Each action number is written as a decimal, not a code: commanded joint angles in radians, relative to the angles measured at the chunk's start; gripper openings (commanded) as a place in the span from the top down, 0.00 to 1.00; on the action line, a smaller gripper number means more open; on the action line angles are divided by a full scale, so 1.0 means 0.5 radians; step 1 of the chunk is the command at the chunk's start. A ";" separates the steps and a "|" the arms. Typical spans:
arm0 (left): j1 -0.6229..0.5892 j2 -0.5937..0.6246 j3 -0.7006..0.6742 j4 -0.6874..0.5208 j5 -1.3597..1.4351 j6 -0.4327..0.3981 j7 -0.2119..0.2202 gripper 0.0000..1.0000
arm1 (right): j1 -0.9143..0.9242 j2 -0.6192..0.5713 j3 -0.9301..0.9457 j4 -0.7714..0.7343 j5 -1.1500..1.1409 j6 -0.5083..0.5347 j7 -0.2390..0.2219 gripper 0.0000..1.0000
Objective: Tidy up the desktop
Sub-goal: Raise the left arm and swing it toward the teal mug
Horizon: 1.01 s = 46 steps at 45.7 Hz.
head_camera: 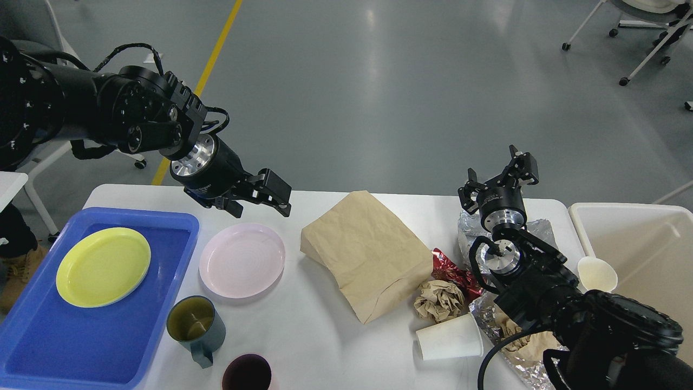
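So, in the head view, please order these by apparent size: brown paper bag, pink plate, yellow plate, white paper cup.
1. brown paper bag, clearly largest.
2. yellow plate and pink plate: they look alike, so I do not rank them.
3. white paper cup, smallest, lying on its side.

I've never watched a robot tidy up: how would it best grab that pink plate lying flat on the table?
Probably by the rim. The pink plate lies flat on the desktop, so only its raised edge offers a pinch. The left gripper hovers well above its far edge, so coming down there, one finger inside and one outside, looks easiest.
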 commanded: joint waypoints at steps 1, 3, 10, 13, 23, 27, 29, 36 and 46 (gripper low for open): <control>0.036 0.004 0.000 0.000 0.000 0.000 0.000 0.01 | -0.003 0.000 -0.003 0.000 -0.001 0.000 0.000 0.00; 0.033 0.007 -0.004 0.000 0.000 0.000 0.000 0.01 | -0.003 0.000 -0.003 0.000 -0.001 0.000 0.000 0.00; 0.011 0.016 0.003 0.003 0.000 0.000 0.003 0.01 | -0.003 0.000 -0.003 0.000 -0.001 0.000 0.000 0.00; 0.005 0.016 -0.013 -0.006 0.000 -0.003 0.006 0.01 | -0.003 0.000 -0.003 0.000 -0.001 -0.003 0.000 0.00; 0.014 0.044 -0.105 -0.018 -0.021 -0.006 -0.003 0.01 | 0.000 0.000 -0.003 -0.003 -0.001 0.000 0.000 0.00; 0.033 0.078 -0.111 -0.018 -0.021 -0.006 -0.018 0.01 | 0.000 0.000 -0.003 -0.003 -0.001 0.000 0.000 0.00; 0.036 0.096 -0.123 -0.018 -0.021 -0.006 -0.016 0.01 | 0.000 0.000 -0.003 -0.003 -0.001 0.000 0.000 0.00; 0.045 0.075 -0.114 -0.067 -0.003 -0.135 0.000 0.01 | 0.000 0.000 0.000 0.000 -0.001 0.000 0.000 0.00; 0.100 0.072 -0.007 -0.110 0.016 -0.617 -0.025 0.01 | 0.000 0.000 0.000 -0.003 -0.001 0.000 0.000 0.00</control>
